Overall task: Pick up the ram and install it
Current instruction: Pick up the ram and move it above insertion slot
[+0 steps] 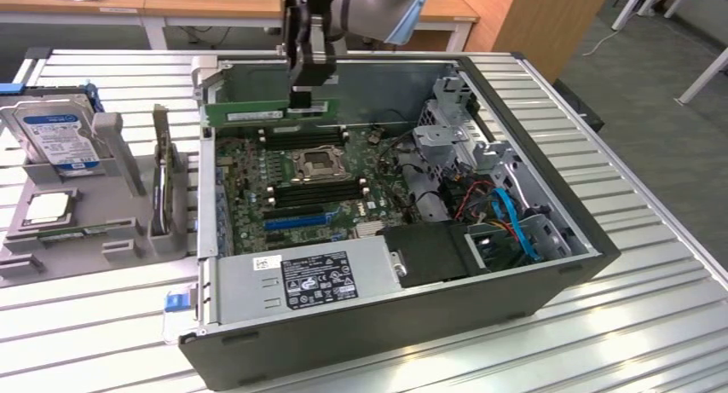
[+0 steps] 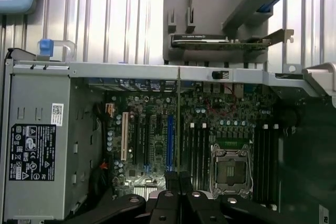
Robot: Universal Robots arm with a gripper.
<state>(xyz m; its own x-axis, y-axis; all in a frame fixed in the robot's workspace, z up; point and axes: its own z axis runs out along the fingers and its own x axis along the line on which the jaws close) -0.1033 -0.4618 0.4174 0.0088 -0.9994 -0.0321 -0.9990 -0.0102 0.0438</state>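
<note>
The slatted metal table [image 1: 637, 325] carries an open computer case [image 1: 376, 333] lying on its side. The arm [image 1: 387, 5] comes in from the far side and points straight down into the case, over the far end of the motherboard [image 1: 285, 214]. The gripper [image 1: 305, 93] is pinched on the top edge of the ram [image 1: 256, 113], which hangs level with its long edge across the board, above the memory slots [image 1: 302, 137].

The exterior view shows the ram's green face, the power supply [image 1: 307, 278], and a grey fixture [image 1: 68, 231] with a hard drive [image 1: 57, 137] at its left. The wrist view shows the ram [image 2: 179, 119] edge-on as a thin line between the pressed-together fingers [image 2: 169, 178], beside the CPU socket [image 2: 231, 169].
</note>
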